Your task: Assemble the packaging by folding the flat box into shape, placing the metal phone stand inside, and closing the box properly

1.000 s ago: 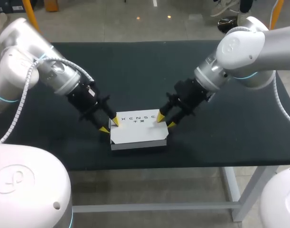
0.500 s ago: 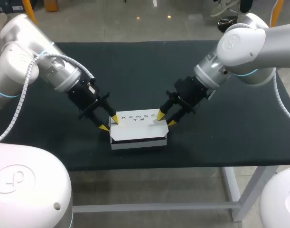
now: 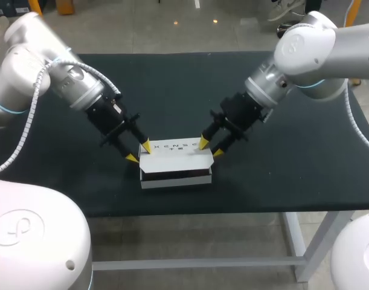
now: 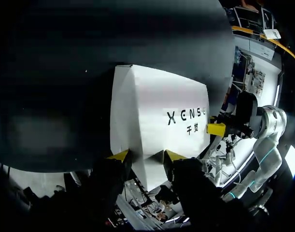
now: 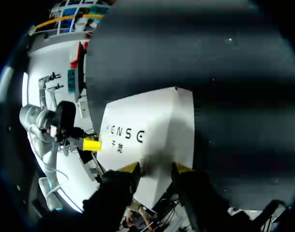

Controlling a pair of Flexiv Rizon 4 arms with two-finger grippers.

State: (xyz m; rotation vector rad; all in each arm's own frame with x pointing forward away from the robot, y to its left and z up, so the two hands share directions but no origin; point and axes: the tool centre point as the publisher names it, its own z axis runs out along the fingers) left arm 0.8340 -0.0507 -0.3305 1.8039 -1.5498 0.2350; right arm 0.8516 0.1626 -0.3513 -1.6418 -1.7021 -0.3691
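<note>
Currently the white box [image 3: 175, 163] sits on the black desk [image 3: 172, 84], around the middle and near the front edge. In the head view its top panel carries dark print. A dark gap runs along the front, between that panel and the white front wall beneath it, so the panel looks raised at the front rather than lying flat. The left arm comes in from the left side, and the left hand [image 3: 139, 152] is at the box's rear left corner. One yellow tip is on the top panel and the other is just off the side edge. In the left wrist view the box [image 4: 157, 121] narrows to a corner that fills the space between that hand's [image 4: 147, 157] two yellow fingertips [image 4: 119, 155], white touching both: left hand clenched, grasping the box by its corner. The right arm comes in from the right side, and the right hand [image 3: 209, 147] is at the rear right corner, mirrored. In the right wrist view the box [image 5: 147, 130] again spans the space between this hand's [image 5: 157, 167] tips, though its edge there is blurred. I read this as the right hand grasping the box as well. Each wrist view shows the other hand's yellow tip at the far corner of the printed panel [image 4: 216, 129] [image 5: 91, 144].
</note>
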